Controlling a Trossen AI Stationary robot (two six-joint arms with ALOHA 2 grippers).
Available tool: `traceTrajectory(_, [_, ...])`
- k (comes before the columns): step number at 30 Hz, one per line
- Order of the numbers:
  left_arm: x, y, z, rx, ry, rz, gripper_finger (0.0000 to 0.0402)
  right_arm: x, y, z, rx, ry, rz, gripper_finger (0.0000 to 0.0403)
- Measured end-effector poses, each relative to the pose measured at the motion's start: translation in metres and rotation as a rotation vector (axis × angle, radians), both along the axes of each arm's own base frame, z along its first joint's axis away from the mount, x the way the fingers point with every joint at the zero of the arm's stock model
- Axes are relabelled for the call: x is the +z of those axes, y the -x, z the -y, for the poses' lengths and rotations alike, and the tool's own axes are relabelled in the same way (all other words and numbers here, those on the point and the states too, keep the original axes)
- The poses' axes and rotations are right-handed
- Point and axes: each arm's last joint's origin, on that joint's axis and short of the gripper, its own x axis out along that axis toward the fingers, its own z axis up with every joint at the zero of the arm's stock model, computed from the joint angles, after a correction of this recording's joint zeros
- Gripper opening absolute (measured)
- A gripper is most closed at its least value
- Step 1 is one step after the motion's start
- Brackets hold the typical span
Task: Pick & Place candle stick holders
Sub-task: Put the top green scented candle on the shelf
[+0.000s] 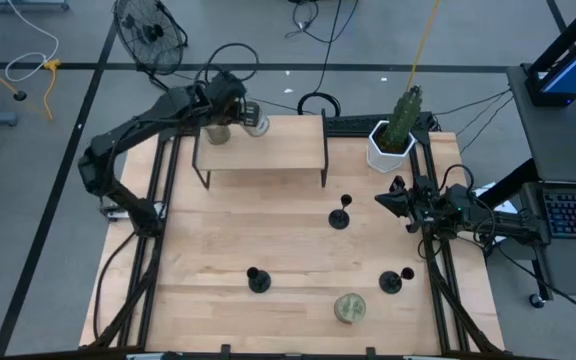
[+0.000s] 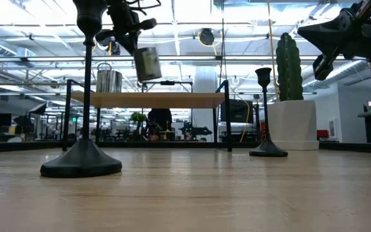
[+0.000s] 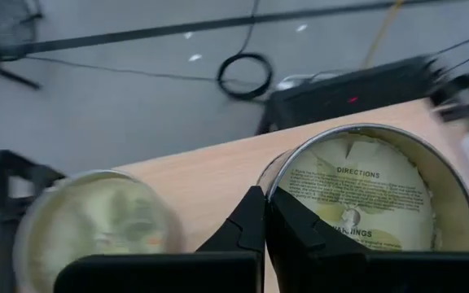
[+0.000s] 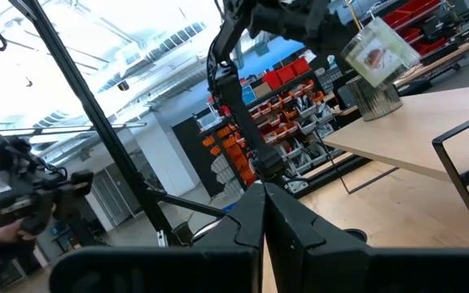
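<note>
High view: three candle stick holders stand on the table [image 1: 218, 240], one mid-table [image 1: 340, 217], one front-centre [image 1: 258, 280], one front-right [image 1: 391, 282], well apart. Left gripper [image 1: 251, 118] is over the shelf [image 1: 263, 155], clamped on a tin [image 1: 257, 124]; right gripper [image 1: 388, 200] hangs closed and empty near the cactus pot [image 1: 388, 148].

Low view: near holder [image 2: 82, 158] has a wide base and thin stem (likely rigid, light, tippy); a grip low on the stem looks safest. Its cup top is partly cut off.

Left wrist view: fingers [image 3: 259, 232] pinch the tin's rim; no holders visible.

Right wrist view: one holder's top shows just right of the fingers.
</note>
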Motion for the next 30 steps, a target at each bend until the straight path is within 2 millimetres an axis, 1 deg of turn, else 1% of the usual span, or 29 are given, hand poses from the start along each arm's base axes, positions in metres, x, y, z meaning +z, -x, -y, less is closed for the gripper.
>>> traceTrajectory(5, [0.004, -0.007, -0.011, -0.032, 0.03, -0.105, 0.0003, 0.0, 0.0, 0.0, 0.0, 0.0, 0.0, 0.0002])
traceTrajectory(8, [0.0, -0.012, -0.016, -0.047, 0.068, -0.148, 0.0003, 0.0, 0.0, 0.0, 0.0, 0.0, 0.0, 0.0002])
traceTrajectory(15, [-0.011, -0.016, -0.024, -0.06, 0.119, -0.194, 0.0003, 0.0, 0.0, 0.0, 0.0, 0.0, 0.0, 0.0002])
traceTrajectory(21, [-0.011, -0.01, -0.031, -0.027, 0.107, -0.205, 0.0003, 0.0, 0.0, 0.0, 0.0, 0.001, 0.0, 0.0002])
traceTrajectory(26, [-0.012, -0.002, -0.037, -0.005, 0.13, -0.233, 0.0003, 0.0, 0.0, 0.0, 0.0, 0.002, 0.0, 0.0002])
traceTrajectory(30, [-0.012, -0.002, -0.038, -0.003, 0.128, -0.224, 0.0003, 0.0, 0.0, 0.0, -0.001, 0.002, 0.0, 0.0002])
